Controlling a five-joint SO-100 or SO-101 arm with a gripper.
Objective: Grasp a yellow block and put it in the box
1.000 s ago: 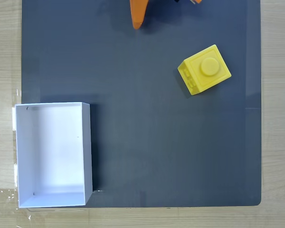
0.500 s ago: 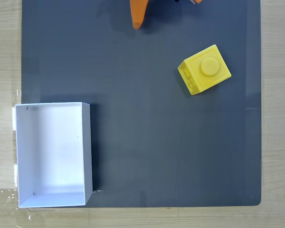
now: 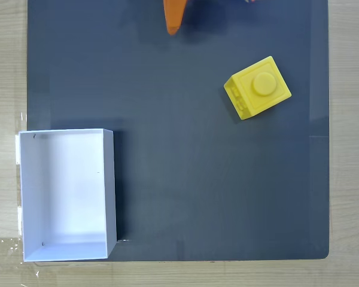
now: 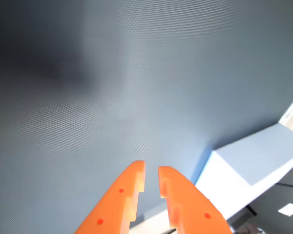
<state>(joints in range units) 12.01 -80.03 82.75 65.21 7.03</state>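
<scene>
In the fixed view, going from left to right: the box (image 3: 66, 194) sits at the lower left, open side up and white inside, overhanging the left edge of the dark mat (image 3: 185, 179) onto the pale wooden surface (image 3: 6, 72). Clear tape (image 3: 3, 245) shows at its lower left corner. At the top edge, left of the middle, an orange tip of the gripper (image 3: 174, 21) pokes into the picture above the mat. Further right, in the upper right part of the mat, the block (image 3: 258, 88) rests stud up, turned at an angle to the mat's edges. It lies well apart from the box and apart from the orange tip.

In the wrist view, the two orange fingers (image 4: 122, 200) rise from the bottom edge with only a narrow gap between their tips, nearly together and holding nothing. Grey mat lies beyond them. To the right a white corner of the box (image 4: 254, 165) shows, somewhat blurred, probably its outer wall.
</scene>
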